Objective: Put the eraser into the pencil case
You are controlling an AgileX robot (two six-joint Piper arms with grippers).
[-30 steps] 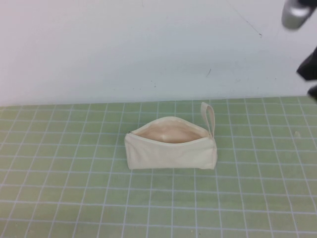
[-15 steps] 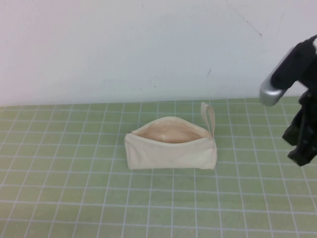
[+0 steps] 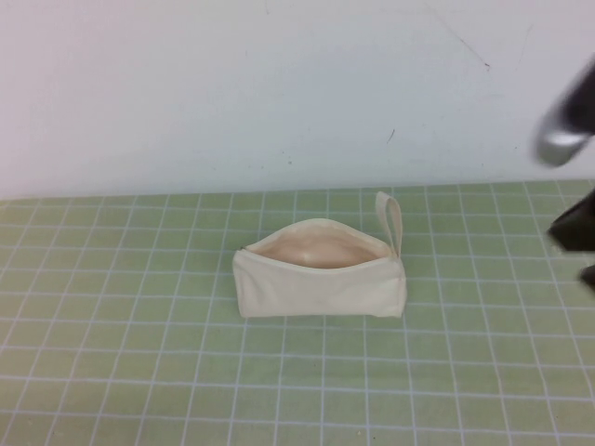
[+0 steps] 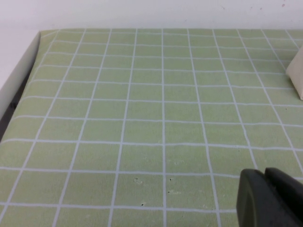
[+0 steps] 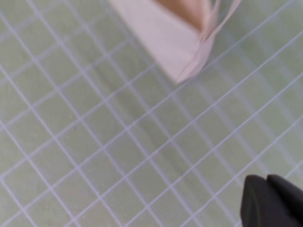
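The cream pencil case (image 3: 321, 281) lies mid-mat with its zip mouth open upward and its loop strap (image 3: 391, 220) at its right end. Its corner also shows in the right wrist view (image 5: 175, 35) and its edge in the left wrist view (image 4: 296, 75). The eraser is not in view; the pouch's visible inside looks pale and bare. My right gripper (image 5: 267, 182) is shut and empty, raised above the mat to the right of the case; the arm shows at the high view's right edge (image 3: 575, 223). My left gripper (image 4: 265, 176) is shut, low over the mat left of the case.
A green cutting mat (image 3: 139, 353) with a white grid covers the table. A white wall (image 3: 232, 84) stands behind it. The mat's left edge and a white border (image 4: 19, 71) show in the left wrist view.
My right arm swung down further into view at the right half a second ago, then drew back toward the right edge. The pencil case has not moved.
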